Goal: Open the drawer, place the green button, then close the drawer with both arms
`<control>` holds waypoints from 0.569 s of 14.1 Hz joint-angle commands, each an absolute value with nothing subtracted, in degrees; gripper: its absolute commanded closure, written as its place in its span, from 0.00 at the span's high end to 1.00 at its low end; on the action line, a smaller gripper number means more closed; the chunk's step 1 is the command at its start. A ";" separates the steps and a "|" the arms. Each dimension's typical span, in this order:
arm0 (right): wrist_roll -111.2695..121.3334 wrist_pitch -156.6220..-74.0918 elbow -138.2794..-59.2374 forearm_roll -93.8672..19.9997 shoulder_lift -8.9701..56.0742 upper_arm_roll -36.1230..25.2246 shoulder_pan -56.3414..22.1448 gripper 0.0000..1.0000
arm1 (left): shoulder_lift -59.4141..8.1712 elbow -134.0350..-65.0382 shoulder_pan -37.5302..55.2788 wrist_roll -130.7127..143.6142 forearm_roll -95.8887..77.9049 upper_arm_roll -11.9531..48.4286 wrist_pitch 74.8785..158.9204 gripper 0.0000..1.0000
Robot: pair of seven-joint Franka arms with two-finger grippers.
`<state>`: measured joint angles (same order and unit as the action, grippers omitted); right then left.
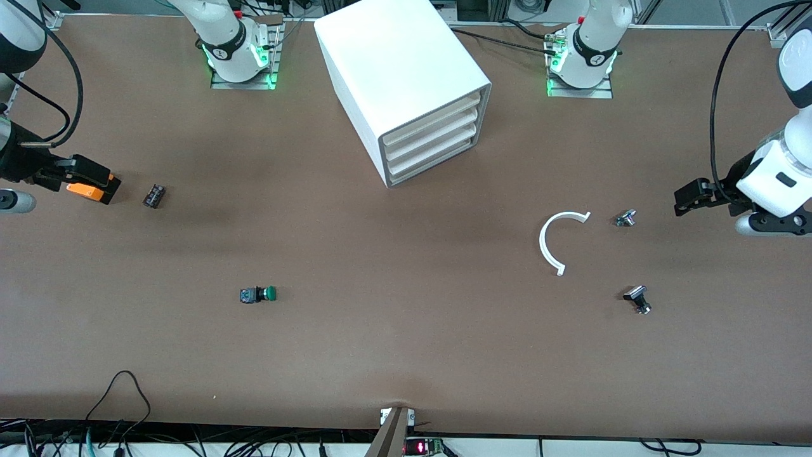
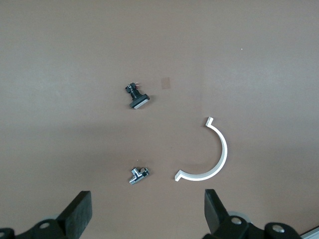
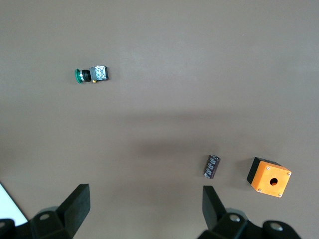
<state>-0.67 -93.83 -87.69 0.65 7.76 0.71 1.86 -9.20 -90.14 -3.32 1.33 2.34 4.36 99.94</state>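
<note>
While both arms wait apart, the right end effector (image 1: pixel 95 184) hangs released above one orange box (image 1: pixel 87 190). One green-capped button (image 1: pixel 258 294) lies on the worktop (image 1: pixel 406 330), nearer the camera than the cabinet (image 1: pixel 406 89), whose four drawers, lowest drawer (image 1: pixel 431 166) included, are closed. Toward the left arm's end from the cabinet lie one white arc (image 1: pixel 558 241) and two metal parts (image 1: pixel 626 218), beside the released left end effector (image 1: pixel 685 200).

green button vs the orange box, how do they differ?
The button has a round green cap on a black-grey blocky body; the orange box is a plain cube with a hole in its face. The button is the smaller one. The button lies nearer the front camera; the orange box sits toward the right arm's end, under the right pincer. Both rest loose on the table, ungripped.
</note>
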 commanded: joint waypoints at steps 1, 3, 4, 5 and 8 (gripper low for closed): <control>-0.44 -94.13 -88.07 -0.09 6.94 0.79 1.85 1.00 | -9.75 -89.03 -3.08 0.09 4.13 4.39 99.93 0.99; -0.44 -94.13 -88.07 0.00 6.94 0.79 1.85 1.00 | -9.76 -89.12 -2.82 0.17 4.04 4.74 99.76 0.99; -0.44 -94.13 -88.07 0.00 6.94 0.79 1.85 1.00 | -9.58 -89.30 -2.90 0.18 4.04 5.36 99.41 0.99; -0.44 -94.13 -88.07 0.00 6.94 0.79 1.85 1.00 | -9.58 -89.30 -2.90 0.18 4.04 5.36 99.06 0.99; -0.44 -94.13 -88.07 0.00 6.94 0.79 1.85 1.00 | -9.67 -89.21 -2.99 0.18 4.04 5.36 99.23 0.99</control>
